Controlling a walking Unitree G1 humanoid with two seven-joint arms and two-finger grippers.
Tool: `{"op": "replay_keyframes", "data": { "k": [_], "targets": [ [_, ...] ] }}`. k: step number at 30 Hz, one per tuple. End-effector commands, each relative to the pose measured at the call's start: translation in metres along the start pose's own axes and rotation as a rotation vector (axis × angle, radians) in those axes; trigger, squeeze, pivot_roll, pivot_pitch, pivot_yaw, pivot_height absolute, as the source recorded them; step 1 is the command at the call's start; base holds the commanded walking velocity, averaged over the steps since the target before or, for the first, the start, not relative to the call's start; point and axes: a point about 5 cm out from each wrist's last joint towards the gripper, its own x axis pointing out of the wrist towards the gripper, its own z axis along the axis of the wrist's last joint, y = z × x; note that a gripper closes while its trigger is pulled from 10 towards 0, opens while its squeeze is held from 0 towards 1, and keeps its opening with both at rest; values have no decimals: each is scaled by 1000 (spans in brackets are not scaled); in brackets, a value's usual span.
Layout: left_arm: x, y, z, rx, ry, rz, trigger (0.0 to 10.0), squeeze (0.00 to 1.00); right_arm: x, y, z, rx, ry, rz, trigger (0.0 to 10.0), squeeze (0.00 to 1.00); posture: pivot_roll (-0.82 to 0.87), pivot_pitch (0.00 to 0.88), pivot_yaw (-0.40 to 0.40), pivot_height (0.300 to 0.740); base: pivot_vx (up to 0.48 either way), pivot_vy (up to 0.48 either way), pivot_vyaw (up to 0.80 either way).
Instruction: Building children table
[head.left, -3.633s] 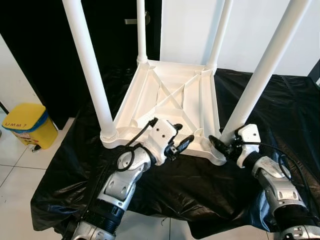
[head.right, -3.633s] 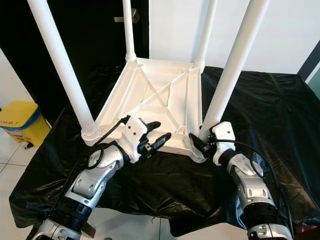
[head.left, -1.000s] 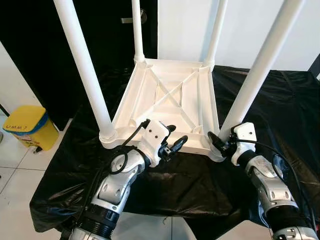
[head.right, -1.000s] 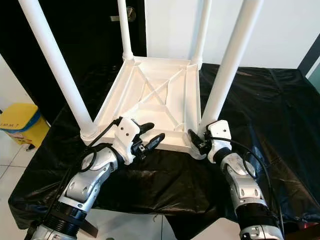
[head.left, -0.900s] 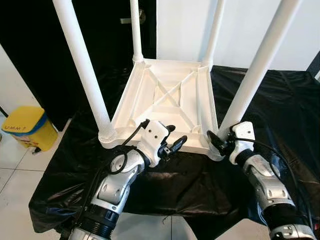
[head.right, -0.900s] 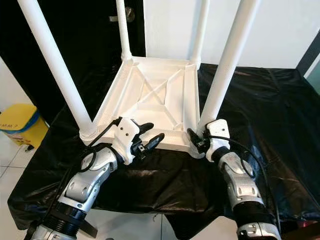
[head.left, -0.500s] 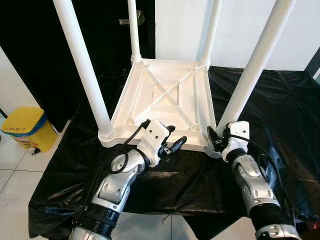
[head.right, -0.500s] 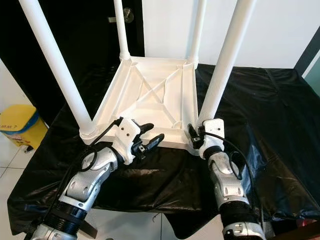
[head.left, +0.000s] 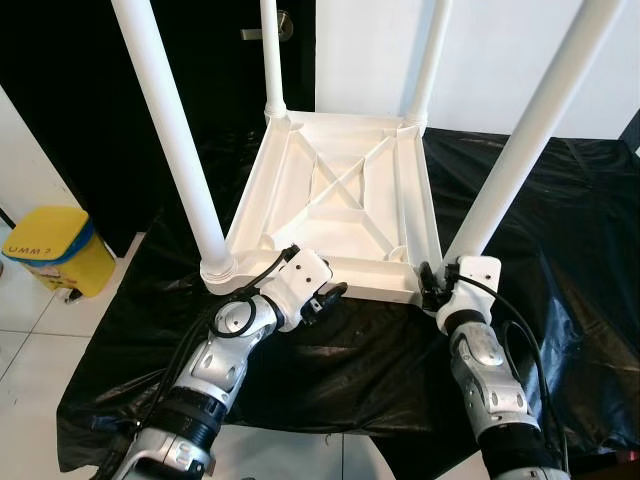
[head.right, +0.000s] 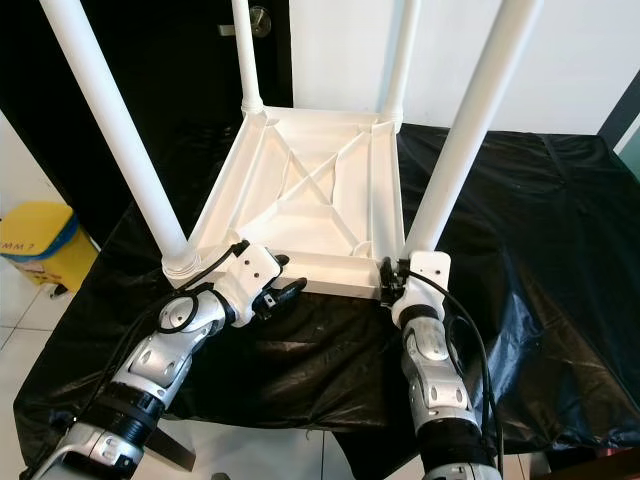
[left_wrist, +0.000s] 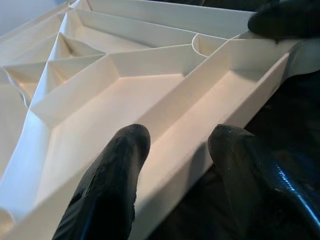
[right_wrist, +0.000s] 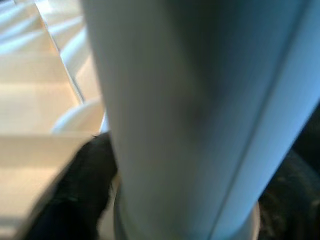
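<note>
My left arm rises from the lower left of the frame, elbow bent, and my left hand (head.left: 325, 298) sits near the centre with its fingers (left_wrist: 107, 185) spread apart. My right arm rises from the lower right; my right hand (head.left: 432, 285) sits right of centre.

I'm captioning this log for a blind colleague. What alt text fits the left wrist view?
Two black fingers of the left gripper straddle the near rim of an upturned white plastic tabletop, one inside the ribbed underside, one outside over black sheeting.
</note>
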Motion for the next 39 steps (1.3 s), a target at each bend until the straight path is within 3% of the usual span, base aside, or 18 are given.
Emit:
{"op": "replay_keyframes", "data": {
  "k": [1,3,4,18,19,20,29,37,38,39],
  "targets": [
    [2,4,-1,31,6,83,10000,0,-3,0,-6,4,40,-4,10000,1000,-116,70,-21,740,0,0,0],
    [2,4,-2,50,9,65,10000,0,-3,1,-6,3,41,-2,10000,1000,-119,73,-19,740,0,0,0],
    [4,5,-4,82,16,31,10000,0,-4,1,-6,-3,43,-1,10000,0,-122,76,-16,740,0,0,0],
    [5,6,-6,71,3,-123,10000,0,-6,-7,-4,-20,44,-34,10000,0,-148,81,8,740,0,0,0],
    [6,7,-9,91,23,-150,10000,0,-7,-9,-4,-22,43,-46,10000,0,-154,81,13,740,0,0,0],
    [10,12,-19,167,105,-140,10000,0,-8,-11,-3,-22,42,-61,10000,0,-160,81,17,740,0,0,0],
    [18,24,-25,239,218,-120,10000,0,-9,-10,-2,-19,42,-73,10000,0,-173,82,31,740,0,0,0],
    [25,37,-19,205,246,-108,10000,0,-11,-10,-3,-18,47,-93,10000,0,-180,84,48,740,0,0,0],
    [23,36,-21,188,244,-143,3373,0,-11,-9,-3,-18,47,-95,10000,0,-181,87,53,740,0,0,0],
    [23,36,-21,188,244,-143,3373,0,-11,-9,-3,-18,47,-95,10000,0,-181,87,53,740,0,0,0]
  ]
}}
